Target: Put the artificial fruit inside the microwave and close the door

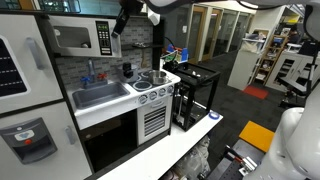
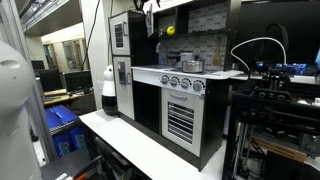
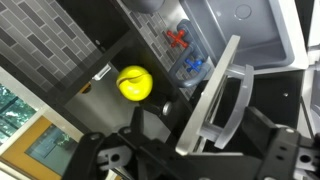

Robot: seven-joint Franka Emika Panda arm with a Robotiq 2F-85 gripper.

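Wrist view: the fruit (image 3: 134, 83) lies on a dark surface beside grey brick wall; the end effector (image 3: 185, 150) hangs over it with jaws spread wide and the open microwave door between them.
Fruit's place: in an exterior view the fruit (image 2: 170, 31) shows as a yellow dot high on the kitchen, level with the microwave; it already sits in the cavity.
Microwave: in an exterior view the microwave (image 1: 80, 38) sits above the sink, and its door (image 1: 72, 38) stands open, swung out from the front.
Step in hand: likely moving the microwave door, with the fruit already inside.
Next move: back away and push the door shut.
Only the wrist shows: the open jaws and the fruit's resting surface.
Only the exteriors show: the arm's height against the whole kitchen, sink and oven below.
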